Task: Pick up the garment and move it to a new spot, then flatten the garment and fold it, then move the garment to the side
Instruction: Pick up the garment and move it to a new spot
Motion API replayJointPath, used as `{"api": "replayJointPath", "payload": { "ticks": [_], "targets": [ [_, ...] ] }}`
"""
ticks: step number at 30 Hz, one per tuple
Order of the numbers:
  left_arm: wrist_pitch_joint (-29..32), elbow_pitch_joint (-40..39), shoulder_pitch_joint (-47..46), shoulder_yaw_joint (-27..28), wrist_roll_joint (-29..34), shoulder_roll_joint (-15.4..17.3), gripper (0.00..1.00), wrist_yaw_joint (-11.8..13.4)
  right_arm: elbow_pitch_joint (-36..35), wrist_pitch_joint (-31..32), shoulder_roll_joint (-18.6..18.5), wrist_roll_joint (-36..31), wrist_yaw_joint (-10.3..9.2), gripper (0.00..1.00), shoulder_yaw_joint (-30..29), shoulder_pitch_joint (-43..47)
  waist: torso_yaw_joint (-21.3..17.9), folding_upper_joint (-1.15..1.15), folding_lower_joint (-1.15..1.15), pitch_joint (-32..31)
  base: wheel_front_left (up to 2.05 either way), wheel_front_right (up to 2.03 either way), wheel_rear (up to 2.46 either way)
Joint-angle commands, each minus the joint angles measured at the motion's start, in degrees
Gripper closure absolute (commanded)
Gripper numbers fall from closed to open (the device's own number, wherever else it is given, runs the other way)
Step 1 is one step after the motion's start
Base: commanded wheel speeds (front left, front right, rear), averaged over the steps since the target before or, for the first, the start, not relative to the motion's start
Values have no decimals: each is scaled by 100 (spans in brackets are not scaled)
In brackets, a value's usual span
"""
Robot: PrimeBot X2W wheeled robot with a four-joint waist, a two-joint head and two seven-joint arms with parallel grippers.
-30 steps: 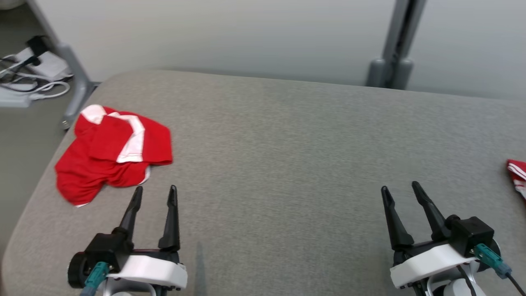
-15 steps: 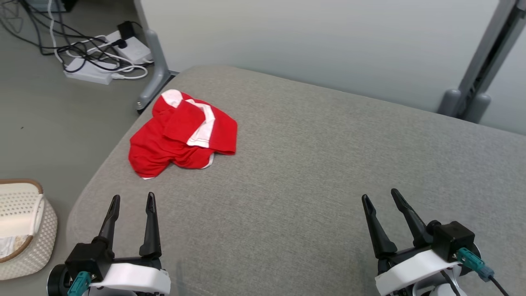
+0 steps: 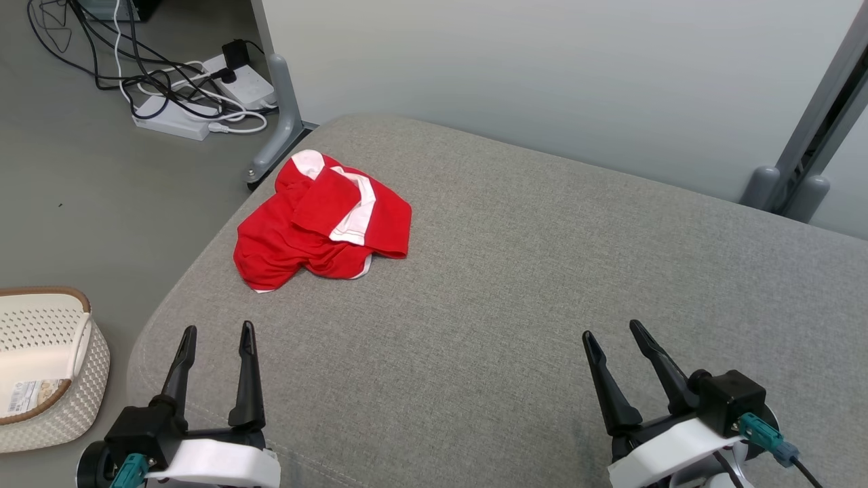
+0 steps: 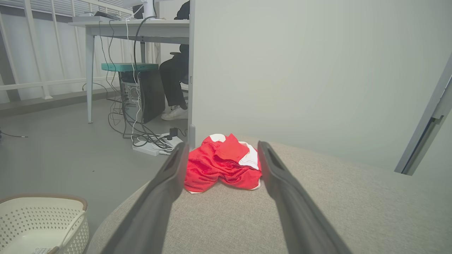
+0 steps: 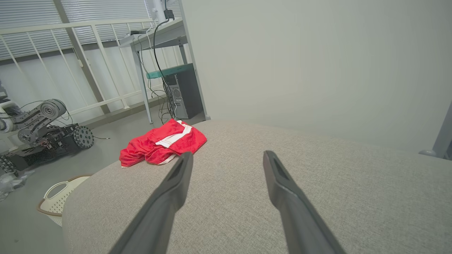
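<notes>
Okay, I see the red garment bunched up, white-trimmed end pointing to the far-left corner of the cushion; no clear long axis. Left gripper and right gripper gape wide, empty.

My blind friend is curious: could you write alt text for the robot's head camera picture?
A crumpled red and white garment lies near the far left corner of a grey cushioned surface. The left tool and right tool, each with two dark fingers, rise from the bottom edge, open and empty. A white basket stands on the floor at left.
</notes>
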Motion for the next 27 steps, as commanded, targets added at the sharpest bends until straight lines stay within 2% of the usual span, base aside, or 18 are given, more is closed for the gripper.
{"api": "replayJointPath", "payload": {
  "ticks": [1, 12, 18, 22, 27],
  "targets": [
    [-20, -30, 8, 25, -42, 22, 0, 33, 13, -28, -8, 13, -2, 0, 2, -8, -3, 0, 0, -5, 0, 0, 0],
    [-20, -47, -55, 77, -89, 22, 0, 47, -13, -28, -27, -24, -2, 0, -30, -80, 8, 0, 0, 100, 0, 0, 0],
    [-21, 61, -242, 164, -128, 22, 0, -16, -137, 16, -150, -139, -2, 0, -50, -183, -104, 0, 0, 449, 0, 0, 0],
    [-20, 138, -495, 282, -73, 21, 0, -105, -342, 156, -251, -265, -2, 0, -82, -350, -227, 0, 0, 809, 0, 0, 0],
    [-14, 595, -1222, 396, 13, 168, 0, -389, -850, 448, -393, -499, -2, 0, -187, -571, -412, 0, 0, 1449, 0, 0, 0]
  ]
}}
